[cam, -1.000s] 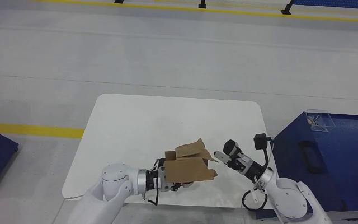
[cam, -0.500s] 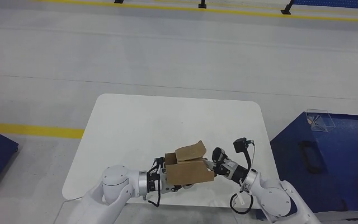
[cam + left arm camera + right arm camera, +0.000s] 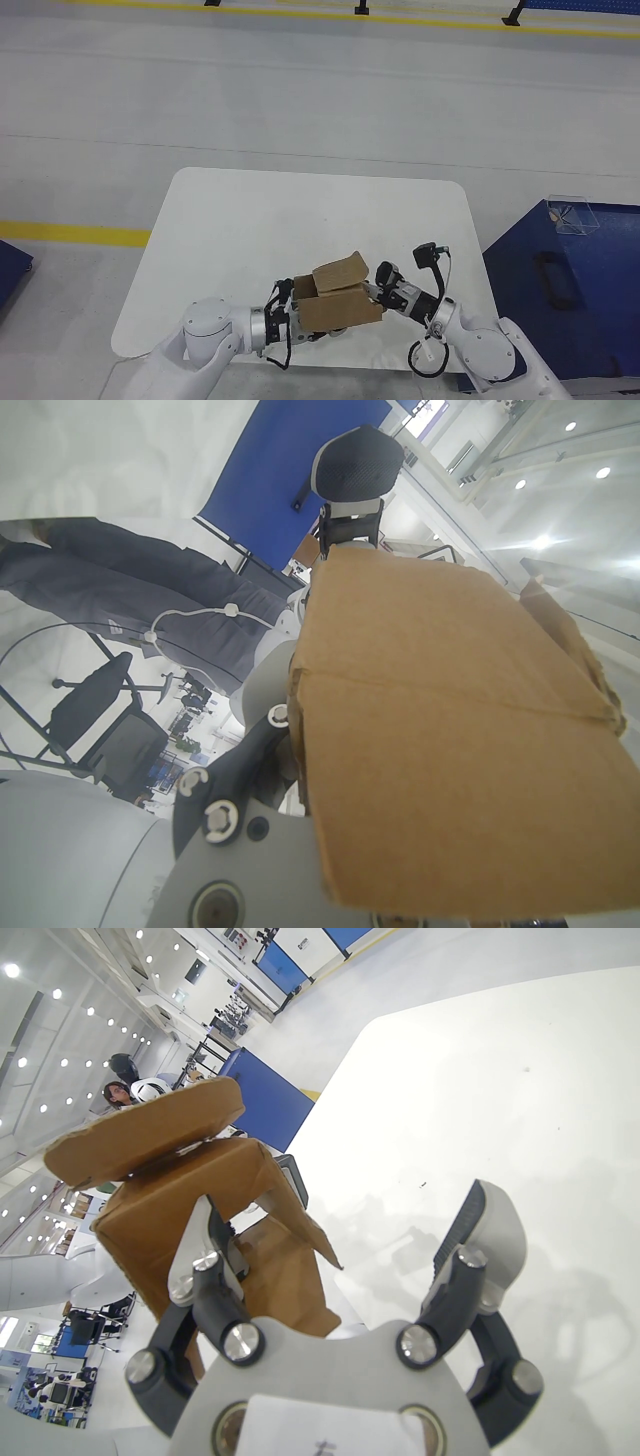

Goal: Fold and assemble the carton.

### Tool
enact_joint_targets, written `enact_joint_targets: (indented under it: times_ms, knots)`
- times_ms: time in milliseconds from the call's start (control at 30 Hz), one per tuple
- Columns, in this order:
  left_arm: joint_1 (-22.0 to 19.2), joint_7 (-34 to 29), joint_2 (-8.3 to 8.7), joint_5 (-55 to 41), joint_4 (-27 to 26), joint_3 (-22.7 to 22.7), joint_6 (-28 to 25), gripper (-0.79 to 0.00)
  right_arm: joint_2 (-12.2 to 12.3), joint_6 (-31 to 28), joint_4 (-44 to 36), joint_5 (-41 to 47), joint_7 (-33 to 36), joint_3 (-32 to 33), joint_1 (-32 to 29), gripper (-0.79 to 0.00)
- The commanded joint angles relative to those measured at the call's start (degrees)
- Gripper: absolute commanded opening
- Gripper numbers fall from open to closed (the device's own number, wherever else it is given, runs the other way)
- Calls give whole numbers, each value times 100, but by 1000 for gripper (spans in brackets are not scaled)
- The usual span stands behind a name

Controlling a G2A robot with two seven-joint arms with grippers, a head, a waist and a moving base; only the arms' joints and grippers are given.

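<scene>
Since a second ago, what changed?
Right end effector closed in on the carton, open, pushing the side flap inward; one finger now sits at that flap. Left end effector kept its grip on the carton; top flap still raised.

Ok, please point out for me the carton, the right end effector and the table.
carton (image 3: 338, 308): top view, on its broad side panel.
right end effector (image 3: 345, 1205): right wrist view, midway between its open fingertips.
table (image 3: 300, 215): top view, on its bare white surface.
</scene>
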Motion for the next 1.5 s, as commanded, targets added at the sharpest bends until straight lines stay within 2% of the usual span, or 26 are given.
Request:
enact_joint_targets:
  times_ms: [0, 167, 400, 533, 933, 1267, 1467]
  knots:
    - [26, 161, 0, 53, -16, -40, -166, -785, 1, 7, -9, 29, 6, 49, 0, 0]
    - [145, 657, -3, 286, -98, -110, -588, -785, 20, 73, -93, -18, -23, 285, -62, 0]
    - [285, 966, -6, 311, -162, -212, -871, -785, 69, 44, -222, 151, 128, 758, -331, 0]
    - [337, 1007, -9, 359, -215, -217, -975, -785, 52, 156, -182, -24, 246, 568, -283, 0]
    - [368, 949, -39, 535, -256, -25, -1055, -785, -88, 415, 32, -568, -27, -267, 122, 0]
    - [353, 1009, -65, 480, -183, -14, -1062, -785, -105, 433, 128, -612, -396, -67, 65, 0]
    - [342, 988, -85, 498, -194, 53, -1085, -785, -124, 946, 156, -1561, -1107, 53, 87, 0]
